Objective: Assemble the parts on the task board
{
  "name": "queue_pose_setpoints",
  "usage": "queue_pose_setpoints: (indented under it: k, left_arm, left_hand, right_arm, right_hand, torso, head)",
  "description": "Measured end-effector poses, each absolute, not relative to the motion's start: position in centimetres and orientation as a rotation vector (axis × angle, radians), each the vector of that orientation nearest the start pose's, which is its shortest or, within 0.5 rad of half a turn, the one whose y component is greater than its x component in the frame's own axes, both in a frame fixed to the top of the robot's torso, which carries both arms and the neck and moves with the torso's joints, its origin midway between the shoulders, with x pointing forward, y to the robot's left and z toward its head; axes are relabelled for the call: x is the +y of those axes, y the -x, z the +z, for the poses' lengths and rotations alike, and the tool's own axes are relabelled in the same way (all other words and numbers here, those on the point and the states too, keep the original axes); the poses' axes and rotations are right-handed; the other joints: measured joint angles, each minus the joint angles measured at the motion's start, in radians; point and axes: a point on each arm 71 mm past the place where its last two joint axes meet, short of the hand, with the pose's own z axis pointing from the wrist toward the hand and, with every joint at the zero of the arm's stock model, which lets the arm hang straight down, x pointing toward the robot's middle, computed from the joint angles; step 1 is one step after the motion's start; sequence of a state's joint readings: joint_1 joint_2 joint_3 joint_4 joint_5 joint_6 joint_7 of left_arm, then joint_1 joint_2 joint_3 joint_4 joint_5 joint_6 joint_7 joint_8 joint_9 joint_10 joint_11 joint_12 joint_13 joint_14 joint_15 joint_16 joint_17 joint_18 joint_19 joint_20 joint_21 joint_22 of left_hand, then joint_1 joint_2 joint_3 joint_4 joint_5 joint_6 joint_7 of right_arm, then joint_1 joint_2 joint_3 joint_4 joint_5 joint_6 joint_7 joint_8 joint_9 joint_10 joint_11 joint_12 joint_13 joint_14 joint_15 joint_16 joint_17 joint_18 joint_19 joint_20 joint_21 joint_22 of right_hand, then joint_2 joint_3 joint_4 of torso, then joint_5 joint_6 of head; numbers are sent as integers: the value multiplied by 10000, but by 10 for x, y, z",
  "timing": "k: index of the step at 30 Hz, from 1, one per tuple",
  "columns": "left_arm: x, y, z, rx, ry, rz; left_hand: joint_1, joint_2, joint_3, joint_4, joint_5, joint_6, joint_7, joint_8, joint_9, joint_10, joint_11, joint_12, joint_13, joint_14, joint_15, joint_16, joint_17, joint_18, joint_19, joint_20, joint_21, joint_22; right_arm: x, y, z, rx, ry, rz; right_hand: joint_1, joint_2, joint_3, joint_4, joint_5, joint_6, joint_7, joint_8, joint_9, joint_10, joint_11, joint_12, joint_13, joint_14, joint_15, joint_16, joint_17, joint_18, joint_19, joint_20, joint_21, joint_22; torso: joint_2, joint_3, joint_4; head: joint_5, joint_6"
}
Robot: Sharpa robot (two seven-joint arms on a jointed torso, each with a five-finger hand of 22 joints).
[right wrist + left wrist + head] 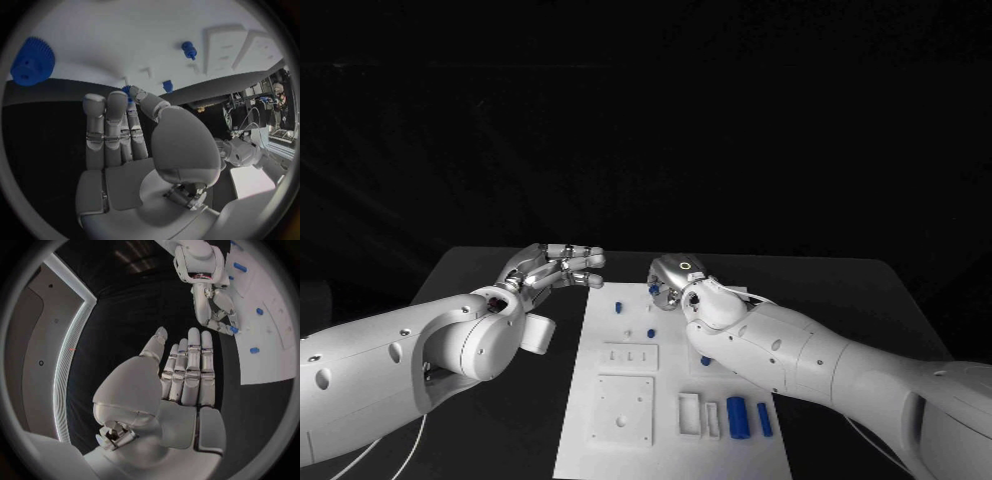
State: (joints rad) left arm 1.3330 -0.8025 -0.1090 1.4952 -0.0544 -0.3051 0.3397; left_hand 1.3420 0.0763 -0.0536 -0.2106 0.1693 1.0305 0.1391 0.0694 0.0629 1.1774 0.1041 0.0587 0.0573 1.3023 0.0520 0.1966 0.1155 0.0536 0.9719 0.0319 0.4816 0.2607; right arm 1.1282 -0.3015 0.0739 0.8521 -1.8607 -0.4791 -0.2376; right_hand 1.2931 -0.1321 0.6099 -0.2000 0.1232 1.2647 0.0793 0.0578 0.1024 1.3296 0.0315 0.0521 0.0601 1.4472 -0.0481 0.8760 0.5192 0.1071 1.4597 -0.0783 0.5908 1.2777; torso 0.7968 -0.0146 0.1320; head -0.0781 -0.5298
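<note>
The white task board lies in the middle of the black table. My right hand hovers over its far end and pinches a small blue part between thumb and fingertips; the same part also appears in the left wrist view. My left hand floats by the board's far left corner, fingers straight and together, holding nothing. Small blue parts stand near the far end. Two long blue parts lie at the near right. A blue gear sits on the board.
Raised white blocks sit on the board's left half, and a white frame lies beside the long blue parts. Black table stretches to both sides of the board.
</note>
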Motion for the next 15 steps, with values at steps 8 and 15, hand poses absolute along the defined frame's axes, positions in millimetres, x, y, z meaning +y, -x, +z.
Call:
queue_pose_setpoints:
  k: [8,15]
  left_arm:
    - [194,-508,-140,14684,9650,-15259]
    - [193,-508,-138,14673,9589,-15305]
  left_hand:
    - [0,0,0,0,0,-53,53,0,-1,0,0,0,0,0,0,0,0,0,0,0,0,-13]
    - [0,0,0,0,0,-53,53,0,-2,0,0,0,0,0,0,0,1,0,0,0,0,-12]
  right_arm:
    - [-111,-578,-213,14130,2170,2998]
    - [-109,-580,-215,14205,2210,2935]
  right_hand:
    - [12,-14,-2,-2,85,-3,2,10,-22,0,-1,16,-3,0,0,0,0,-3,-1,1,-47,62]
    - [-17,-42,-32,-31,124,-5,3,30,-46,-1,0,58,-7,0,0,0,-13,-5,-1,1,-123,89]
  torso:
    - [17,0,3]
    - [38,-12,18]
  head:
    - [40,-33]
    - [32,-41]
